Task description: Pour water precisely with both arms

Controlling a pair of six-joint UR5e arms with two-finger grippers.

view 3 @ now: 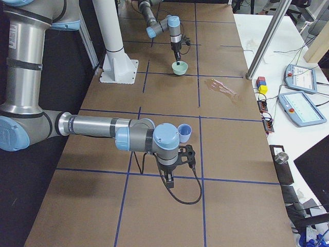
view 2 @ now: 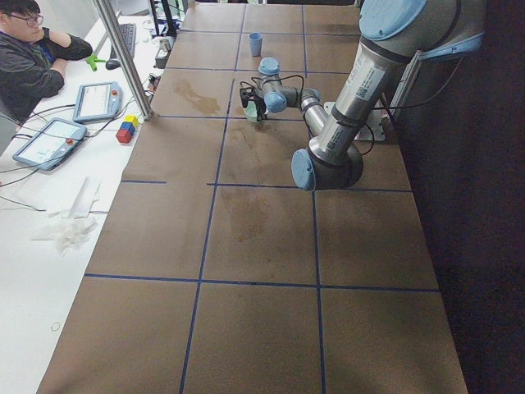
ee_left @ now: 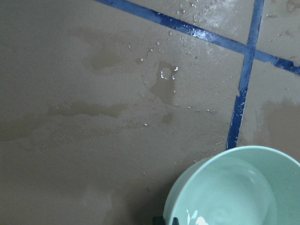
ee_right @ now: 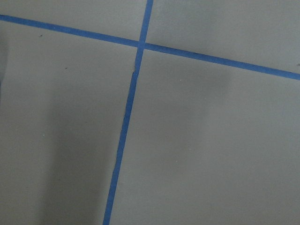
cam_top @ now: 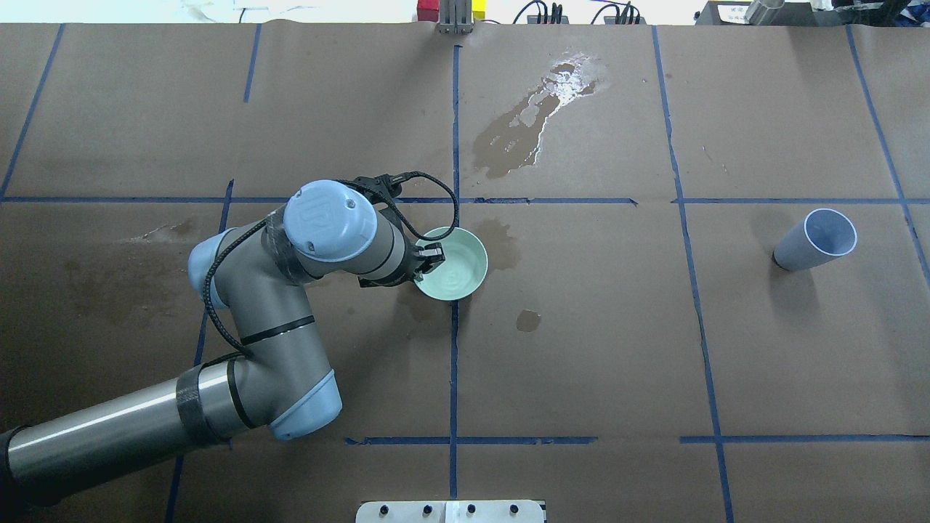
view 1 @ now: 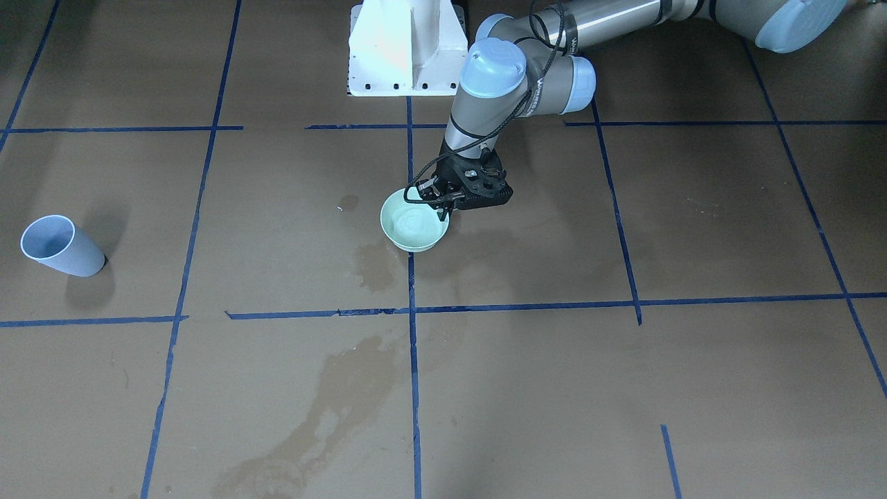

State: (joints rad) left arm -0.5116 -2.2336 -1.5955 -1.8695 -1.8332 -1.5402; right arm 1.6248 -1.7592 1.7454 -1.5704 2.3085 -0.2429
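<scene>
A mint-green bowl [view 1: 409, 232] [cam_top: 458, 272] stands near the table's middle, and the water [ee_left: 225, 197] in it shows faint ripples. My left gripper [view 1: 443, 206] [cam_top: 429, 260] is shut on the bowl's rim, on the side toward the robot's left. Its fingertips [ee_left: 165, 219] just show at the rim in the left wrist view. A pale blue cup [view 1: 59, 246] [cam_top: 814, 240] stands apart at the robot's right. My right gripper [view 3: 171, 179] shows only in the exterior right view, pointing down beside the cup [view 3: 185, 134]. I cannot tell whether it is open or shut.
Wet patches mark the brown paper: a long spill [cam_top: 538, 116] [view 1: 332, 409] on the far side and smaller stains [cam_top: 528, 319] around the bowl. The white pedestal [view 1: 405, 48] stands at the robot's edge. A person [view 2: 33, 66], tablets and coloured blocks [view 2: 127, 129] are beside the table.
</scene>
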